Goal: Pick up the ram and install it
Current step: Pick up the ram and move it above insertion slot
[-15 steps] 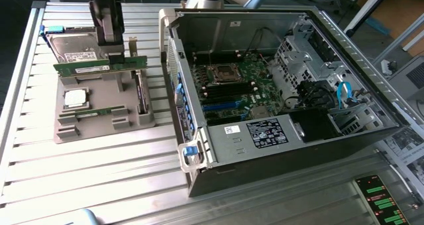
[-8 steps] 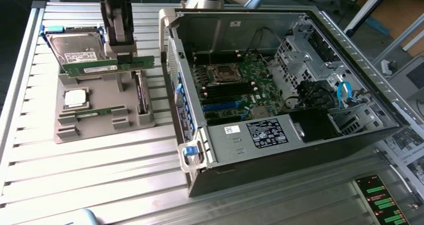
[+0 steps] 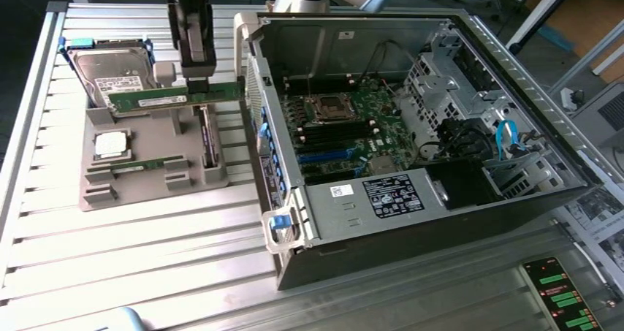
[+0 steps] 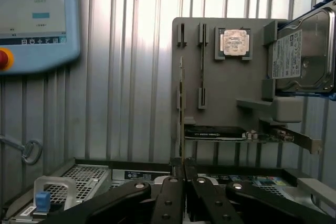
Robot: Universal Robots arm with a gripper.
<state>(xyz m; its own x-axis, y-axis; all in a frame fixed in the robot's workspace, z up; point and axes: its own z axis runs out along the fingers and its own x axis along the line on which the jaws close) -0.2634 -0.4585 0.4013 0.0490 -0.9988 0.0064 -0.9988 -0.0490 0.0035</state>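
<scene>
The gripper pinches the ram by its flat faces, above the tray beside the case; it looks light, stiff and fragile, so a mid-length grip seems safest.

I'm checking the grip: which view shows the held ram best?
The exterior view. There the ram shows its whole green side and label, held level above the gray tray by the gripper. The wrist view shows it edge-on, as a thin strip.

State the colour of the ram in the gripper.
The ram is green; the exterior view shows it best.
</scene>
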